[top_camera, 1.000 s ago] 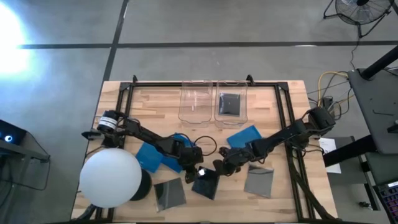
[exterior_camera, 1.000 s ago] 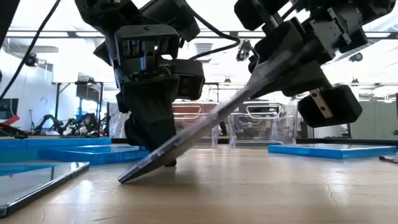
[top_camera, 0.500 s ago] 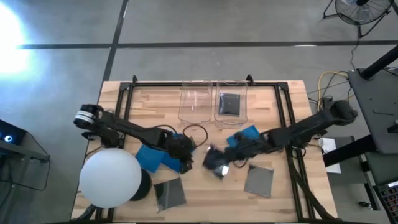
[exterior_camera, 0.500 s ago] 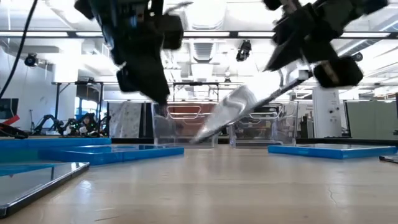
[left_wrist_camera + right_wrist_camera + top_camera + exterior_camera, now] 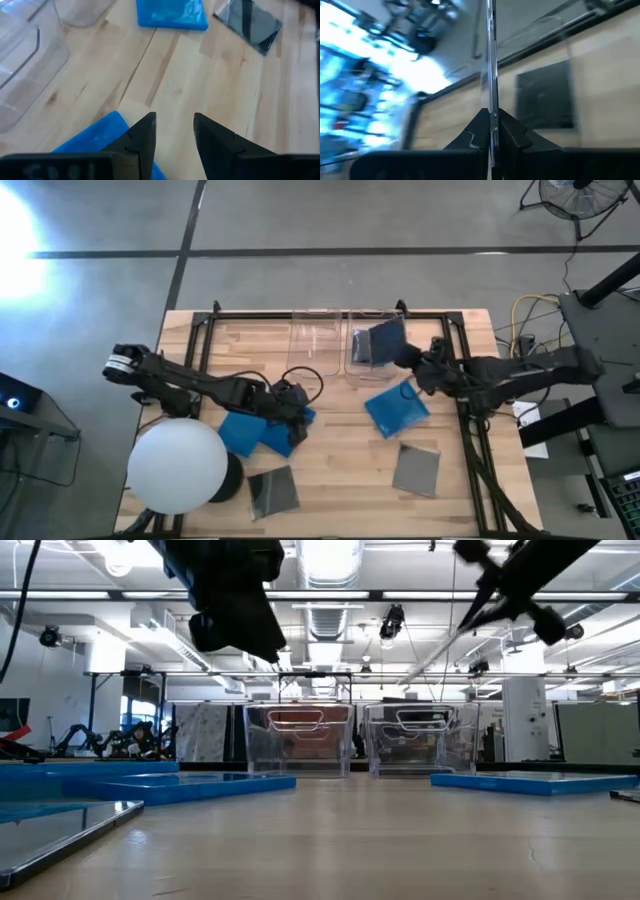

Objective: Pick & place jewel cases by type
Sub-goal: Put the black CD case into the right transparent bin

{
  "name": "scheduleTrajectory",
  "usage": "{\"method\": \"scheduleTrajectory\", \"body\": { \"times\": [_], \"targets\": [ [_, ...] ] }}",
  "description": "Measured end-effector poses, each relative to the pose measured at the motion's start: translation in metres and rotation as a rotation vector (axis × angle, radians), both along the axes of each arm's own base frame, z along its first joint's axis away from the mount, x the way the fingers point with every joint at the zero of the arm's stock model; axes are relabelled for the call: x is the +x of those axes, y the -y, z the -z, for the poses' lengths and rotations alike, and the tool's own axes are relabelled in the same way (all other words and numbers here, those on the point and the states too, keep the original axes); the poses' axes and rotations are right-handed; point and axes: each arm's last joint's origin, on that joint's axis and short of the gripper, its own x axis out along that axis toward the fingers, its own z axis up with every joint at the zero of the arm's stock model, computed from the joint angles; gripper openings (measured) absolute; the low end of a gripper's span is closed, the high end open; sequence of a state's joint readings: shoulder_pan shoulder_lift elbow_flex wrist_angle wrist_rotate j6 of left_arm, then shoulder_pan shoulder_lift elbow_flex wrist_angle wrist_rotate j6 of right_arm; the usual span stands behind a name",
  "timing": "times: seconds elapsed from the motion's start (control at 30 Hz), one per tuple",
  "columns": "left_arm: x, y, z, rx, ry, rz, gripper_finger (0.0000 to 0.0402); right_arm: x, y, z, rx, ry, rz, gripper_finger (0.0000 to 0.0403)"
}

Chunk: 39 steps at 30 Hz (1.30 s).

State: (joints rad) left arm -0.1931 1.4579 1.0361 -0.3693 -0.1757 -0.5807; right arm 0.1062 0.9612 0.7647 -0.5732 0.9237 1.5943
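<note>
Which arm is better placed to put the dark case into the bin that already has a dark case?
The right. Its gripper already holds a dark case over that bin. The left gripper is empty, over the blue cases.

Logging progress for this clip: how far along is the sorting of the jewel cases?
Done: one dark case lies in the right clear bin; the left clear bin looks empty. In hand: the right gripper holds a dark case over that bin. The left gripper hovers open above the two overlapping blue cases. Left: those, another blue case and two dark cases.
</note>
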Motion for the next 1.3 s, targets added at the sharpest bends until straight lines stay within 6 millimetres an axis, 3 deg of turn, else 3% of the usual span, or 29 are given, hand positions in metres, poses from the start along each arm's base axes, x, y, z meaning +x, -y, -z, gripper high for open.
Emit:
{"method": "scheduleTrajectory", "body": {
  "times": [0.17,0.37,0.57,0.73,0.9,1.17,1.3],
  "targets": [
    [-0.003,-0.001,0.009,-0.001,-0.049,-0.013,0.0114,0.022,0.032,0.022,0.048,-0.137,0.066,0.0013],
    [-0.006,-0.002,0.016,-0.019,-0.076,-0.038,0.0114,0.053,0.068,0.049,0.146,-0.182,-0.009,0.0017],
    [-0.009,-0.002,0.019,-0.022,-0.106,-0.046,0.0114,0.064,0.086,0.076,0.295,-0.263,-0.134,0.0076],
    [-0.012,-0.002,0.022,-0.040,-0.153,-0.038,0.0114,0.067,0.077,0.078,0.332,-0.314,-0.320,0.0150],
    [-0.016,0.000,0.025,-0.048,-0.217,0.058,0.0114,0.052,0.060,0.054,0.216,-0.380,-0.472,0.0199],
    [-0.020,0.007,0.027,-0.082,-0.253,0.301,0.0114,0.000,0.028,0.022,0.189,-0.474,-0.604,0.0214],
    [-0.027,0.018,0.034,-0.158,-0.278,0.486,0.0114,-0.007,0.000,0.013,0.184,-0.422,-0.809,0.0214]
  ]
}}
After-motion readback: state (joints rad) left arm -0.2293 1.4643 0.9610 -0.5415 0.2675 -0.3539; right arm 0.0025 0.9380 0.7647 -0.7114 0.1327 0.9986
